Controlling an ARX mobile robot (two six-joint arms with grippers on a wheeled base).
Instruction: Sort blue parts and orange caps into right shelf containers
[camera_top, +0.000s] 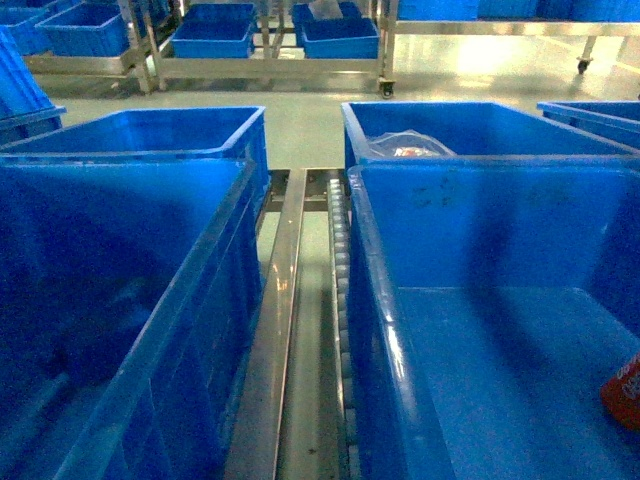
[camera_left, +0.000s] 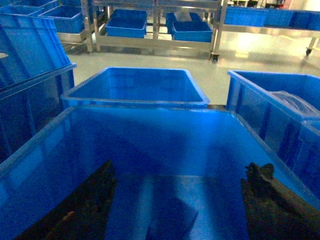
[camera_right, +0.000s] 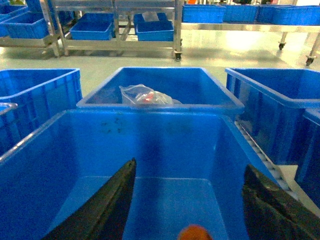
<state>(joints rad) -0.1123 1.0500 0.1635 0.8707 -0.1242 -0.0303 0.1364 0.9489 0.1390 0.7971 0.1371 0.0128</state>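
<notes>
An orange cap (camera_top: 624, 392) with unreadable white lettering lies at 4 o'clock inside the near right crate (camera_top: 470, 330). Right hand (camera_right: 187, 200) spread apart above it; left hand (camera_left: 177, 200) spread apart over the left crate (camera_left: 150, 145).

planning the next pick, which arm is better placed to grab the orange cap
Right. The small orange plastic cap lies in the big blue plastic crate directly between the right gripper's open fingers; the left gripper hangs over another crate.
</notes>
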